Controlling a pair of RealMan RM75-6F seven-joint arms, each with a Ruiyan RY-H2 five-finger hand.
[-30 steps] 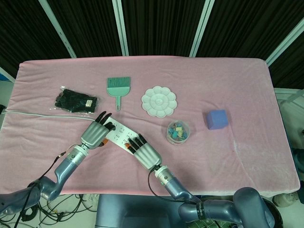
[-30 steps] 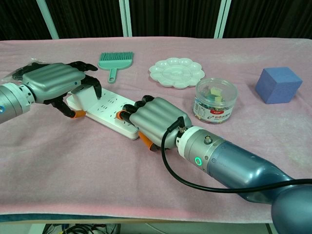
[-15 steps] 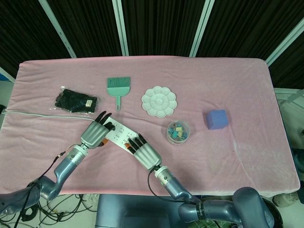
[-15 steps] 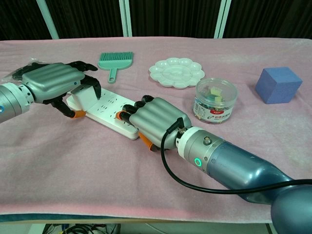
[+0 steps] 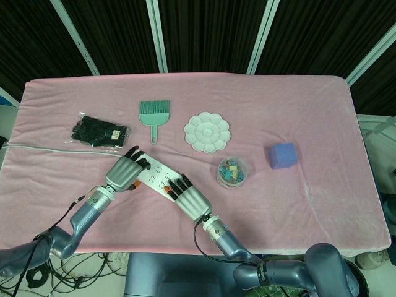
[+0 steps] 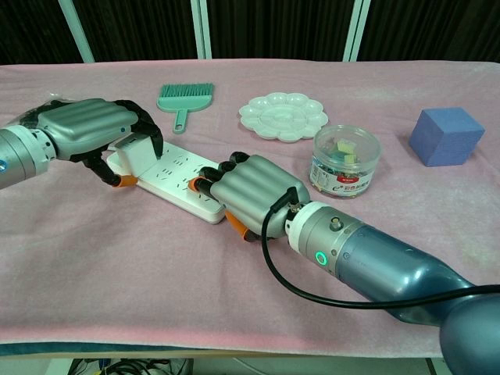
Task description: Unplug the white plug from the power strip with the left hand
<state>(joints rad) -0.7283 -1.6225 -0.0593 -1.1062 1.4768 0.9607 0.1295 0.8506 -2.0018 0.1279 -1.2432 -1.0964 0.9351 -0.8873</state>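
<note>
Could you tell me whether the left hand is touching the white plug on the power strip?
Touching. In the chest view the left hand is curled over the white plug, its dark fingers wrapped against the plug's top and side, on the power strip.

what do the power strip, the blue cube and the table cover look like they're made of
Power strip: looks like hard white plastic, smooth and slightly glossy with moulded sockets.
Blue cube: probably foam, judging by its matte, faintly grainy faces and soft edges.
Table cover: pink cloth with a short velvety nap, showing brushed streaks and wrinkles.
</note>
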